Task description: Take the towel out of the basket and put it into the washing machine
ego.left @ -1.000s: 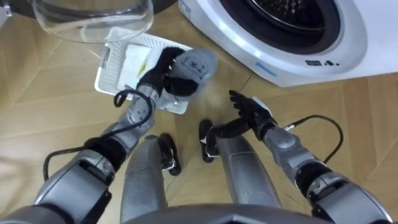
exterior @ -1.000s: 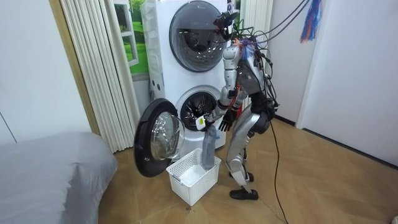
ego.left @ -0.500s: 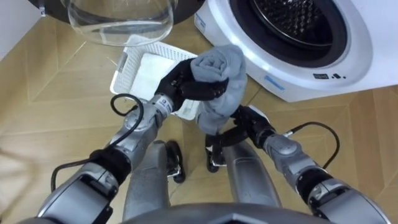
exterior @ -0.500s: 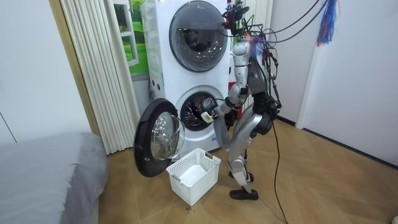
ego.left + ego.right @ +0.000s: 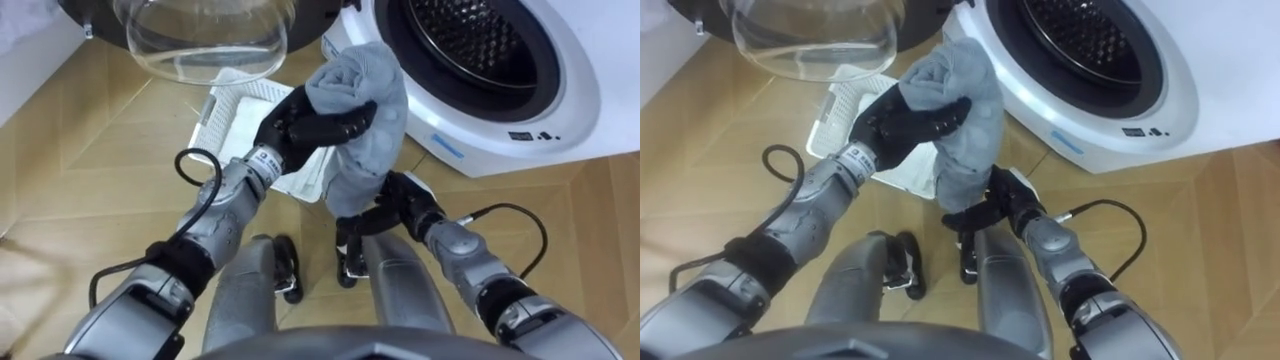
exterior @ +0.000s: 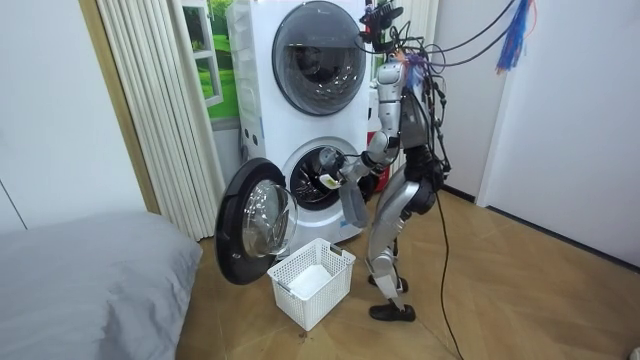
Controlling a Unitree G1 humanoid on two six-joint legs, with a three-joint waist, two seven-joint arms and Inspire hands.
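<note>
Left hand (image 5: pixel 315 125) is curled round the bunched top of the towel (image 5: pixel 365 110), the rest hangs down. Towel is in the air just in front of the washer (image 5: pixel 560 110), left of and below the open drum (image 5: pixel 470 40), not inside yet. Right hand (image 5: pixel 403 192) sits at the towel's lower end, half hidden, so can't tell its fingers. Basket (image 5: pixel 212 115) is on the floor by the open door (image 5: pixel 200 40). Pickup looks done. Left to do: carry into drum, release.

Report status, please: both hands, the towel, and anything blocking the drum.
Left hand shut on grey towel, held up near the open drum. Right hand low, under towel's hanging end. Door open wide; nothing blocks the opening.
</note>
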